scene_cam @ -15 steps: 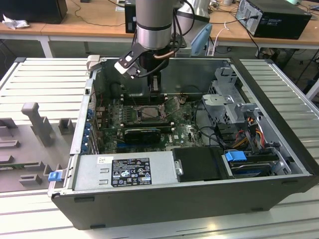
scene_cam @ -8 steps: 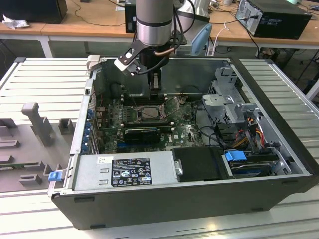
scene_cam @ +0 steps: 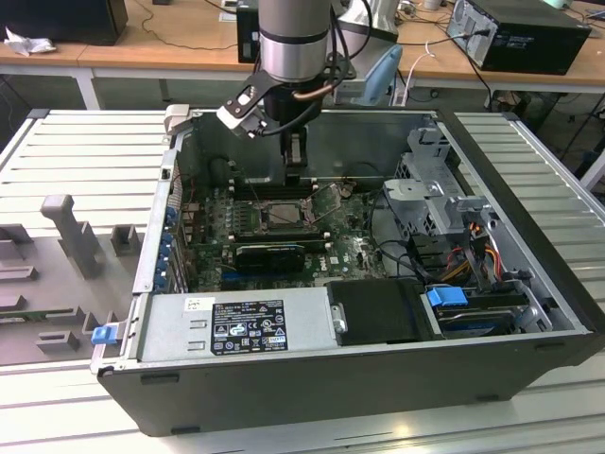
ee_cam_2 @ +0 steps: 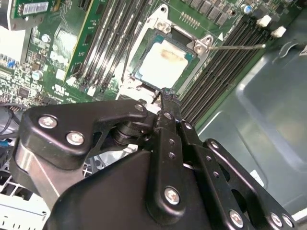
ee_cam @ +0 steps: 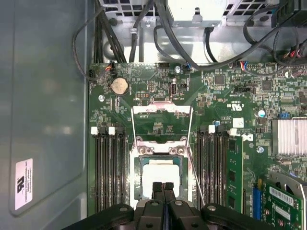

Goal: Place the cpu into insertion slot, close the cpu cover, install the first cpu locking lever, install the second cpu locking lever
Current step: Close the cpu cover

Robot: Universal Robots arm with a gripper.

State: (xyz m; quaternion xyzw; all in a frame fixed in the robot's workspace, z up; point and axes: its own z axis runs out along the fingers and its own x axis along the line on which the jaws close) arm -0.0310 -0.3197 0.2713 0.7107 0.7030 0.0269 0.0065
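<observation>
The cpu (ee_cam: 158,173) lies flat in the insertion slot (ee_cam: 138,165), its pale face up; in the second wrist view the cpu (ee_cam_2: 163,60) has a faint brown smear. The cpu cover (ee_cam: 161,109) is swung open and lies back beyond the slot, green board showing through its window. A thin locking lever (ee_cam: 195,179) stands free beside the slot, and the lever (ee_cam_2: 237,46) points over the memory slots. My gripper (ee_cam: 163,187) is shut with nothing between its fingers, its tips (ee_cam_2: 165,93) just above the cpu's near edge. In the exterior view the gripper (scene_cam: 296,178) hangs over the board.
Long black memory slots (ee_cam: 109,172) flank the socket on both sides. The open computer case (scene_cam: 529,246) walls in the board, with a power supply (scene_cam: 236,326), drive cage (scene_cam: 440,194) and cables (ee_cam: 192,52) around it. A heatsink (ee_cam: 289,136) sits nearby.
</observation>
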